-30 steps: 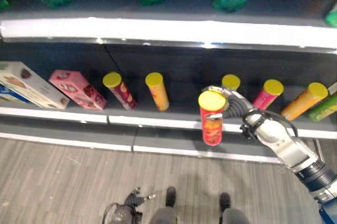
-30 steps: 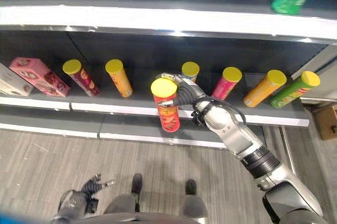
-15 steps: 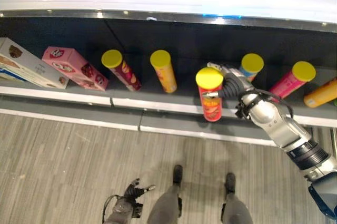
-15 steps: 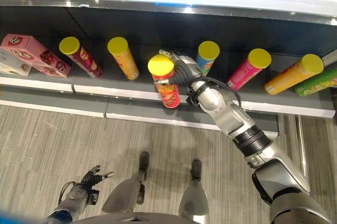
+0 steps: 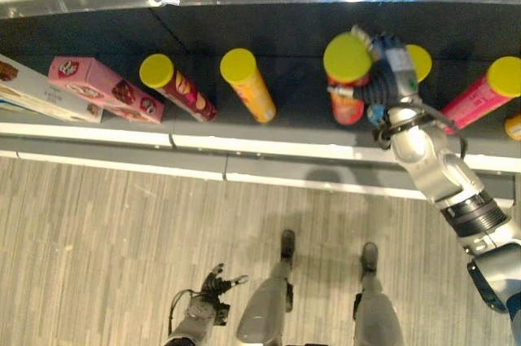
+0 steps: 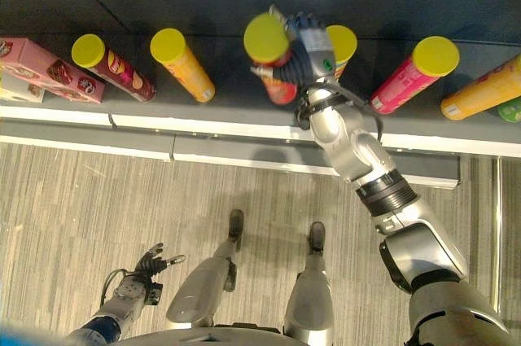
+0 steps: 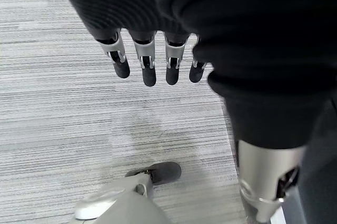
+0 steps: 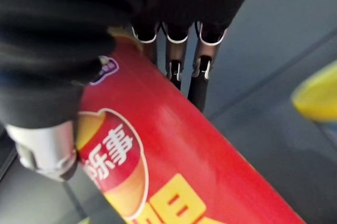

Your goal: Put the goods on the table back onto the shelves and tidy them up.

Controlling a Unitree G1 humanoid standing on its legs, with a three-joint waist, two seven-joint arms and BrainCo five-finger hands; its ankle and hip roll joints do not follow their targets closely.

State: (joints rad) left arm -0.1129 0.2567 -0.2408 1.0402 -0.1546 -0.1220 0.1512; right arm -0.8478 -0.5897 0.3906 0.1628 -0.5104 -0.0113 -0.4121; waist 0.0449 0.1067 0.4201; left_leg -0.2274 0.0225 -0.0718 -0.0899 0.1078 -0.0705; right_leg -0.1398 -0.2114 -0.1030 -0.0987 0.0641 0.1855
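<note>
Left eye view
My right hand [image 5: 389, 69]: upper right of centre, fingers curled round the red crisp tube [image 5: 348, 85], a smooth cylinder with a flat yellow lid.
Red crisp tube, place: upper middle of the frame, over the dark shelf [image 5: 293, 130], lid towards the camera.
Shelf: matt dark board across the top of the frame, with a pale glossy front strip.
Row on the shelf, left to right: a pink cardboard box [image 5: 106, 90] standing upright at upper left, a dark red tube [image 5: 176, 86], an orange tube [image 5: 248, 85], then past my hand a magenta tube [image 5: 486, 90] at the right edge; all tubes have round yellow lids.
Floor [image 5: 106, 240]: grey plank pattern with fine streaks, lower half of the frame.
My left hand [image 5: 207, 301]: bottom edge, left of centre, low by the floor.

Right eye view
Same shelf: the red crisp tube [image 6: 273, 57] sits upper middle in my right hand [image 6: 311, 49]; a yellow-lidded tube [image 6: 342, 43] shows just behind the hand.

Left wrist view
My left hand [image 7: 150, 60]: dark-tipped silver fingers hang straight and relaxed from the ribbed cover, upper middle, holding nothing, above the streaked grey floor.

Right wrist view
My right hand [image 8: 179, 50]: fingers wrapped on the glossy red tube wall [image 8: 179, 171], which crosses the frame from upper left to lower right over the flat grey shelf surface.
</note>
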